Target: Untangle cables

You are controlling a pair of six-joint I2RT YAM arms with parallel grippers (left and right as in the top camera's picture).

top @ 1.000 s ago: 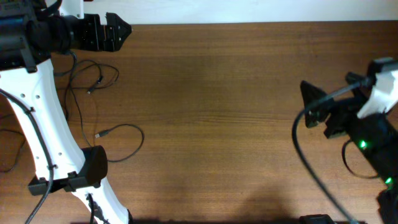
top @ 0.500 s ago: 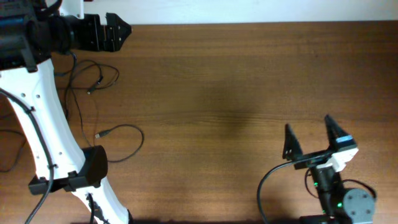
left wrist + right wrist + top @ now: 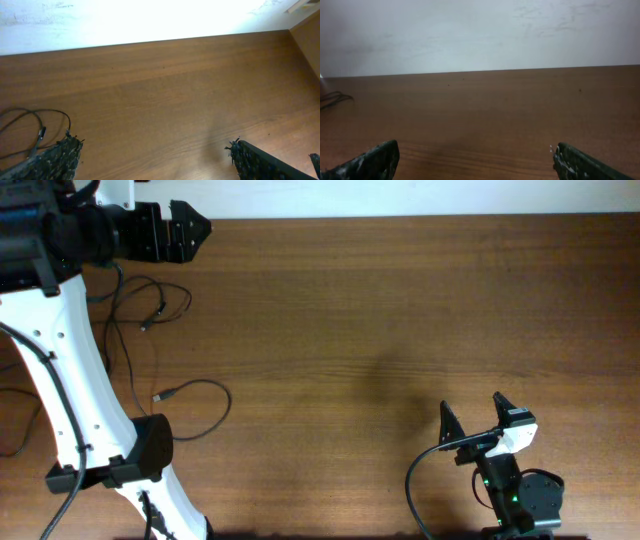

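The thin black cables point(image 3: 158, 311) lie on the left part of the brown wooden tabletop point(image 3: 350, 310), in loose loops with small plug ends. One bunch sits up near the far corner and one curl lies lower down by itself. The black left hand point(image 3: 200, 227) hangs just beside the top bunch, its fingers wide apart and nothing in it. The black right hand point(image 3: 475, 418) is wide too and empty, well away at the near right side. What could go wrong? The cords are thin and lie flat, so a hand may slip off one — or pinch two crossing strands at once and pull the loops tighter. The white left arm point(image 3: 60, 350) reaches over the cables and might drag them.
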